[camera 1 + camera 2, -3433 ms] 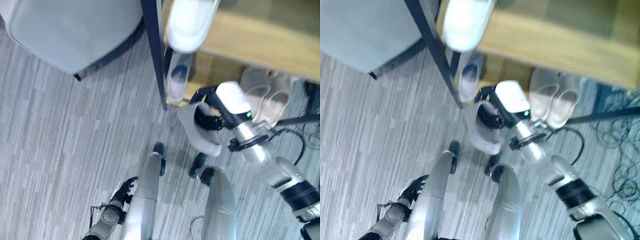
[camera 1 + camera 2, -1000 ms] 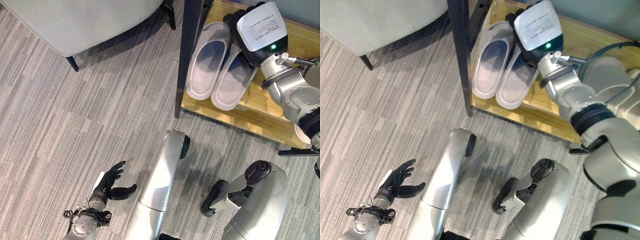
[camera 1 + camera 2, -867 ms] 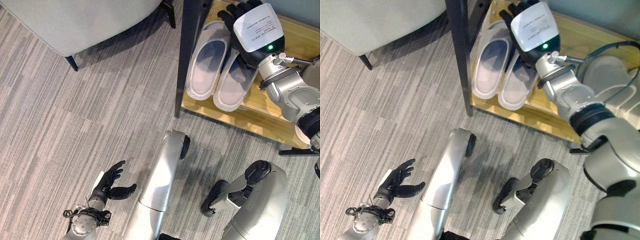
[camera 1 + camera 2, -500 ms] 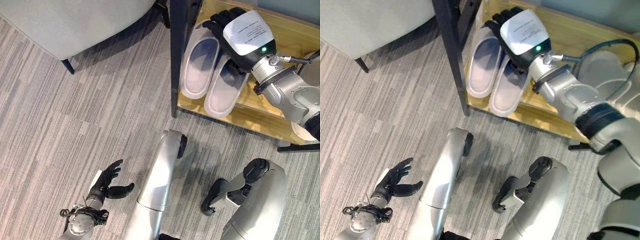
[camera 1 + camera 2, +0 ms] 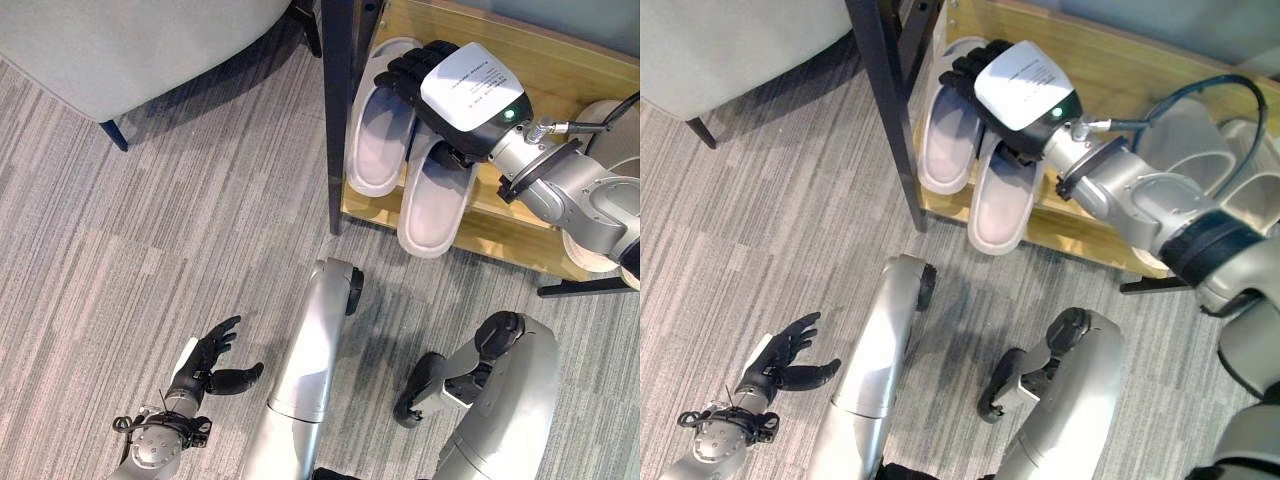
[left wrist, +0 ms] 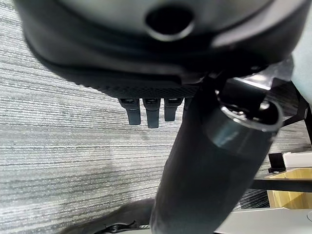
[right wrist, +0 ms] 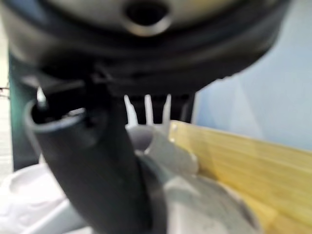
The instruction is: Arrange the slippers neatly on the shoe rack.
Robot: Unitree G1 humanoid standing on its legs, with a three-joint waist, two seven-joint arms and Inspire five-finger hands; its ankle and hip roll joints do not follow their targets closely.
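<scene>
We cannot make out the toe ends of the two pale slippers, since the right hand [image 5: 430, 90] lies over them, and the far side of the wooden shoe rack [image 5: 505, 225] runs out of view. Both slippers lie side by side on the rack's shelf, just beside its black post [image 5: 335, 110]: the left slipper [image 5: 375, 140] sits nearest the post, and the right slipper [image 5: 435, 200] touches it and hangs its heel over the shelf's front edge. The right hand reaches in from the right, fingers stretched flat across both toe caps (not curled round either). The left hand [image 5: 205, 365] hangs well away from the rack over the grey carpet [image 5: 130, 250], fingers loosely spread and holding nothing. A grey chair [image 5: 120, 45] stands to the left of the post.
</scene>
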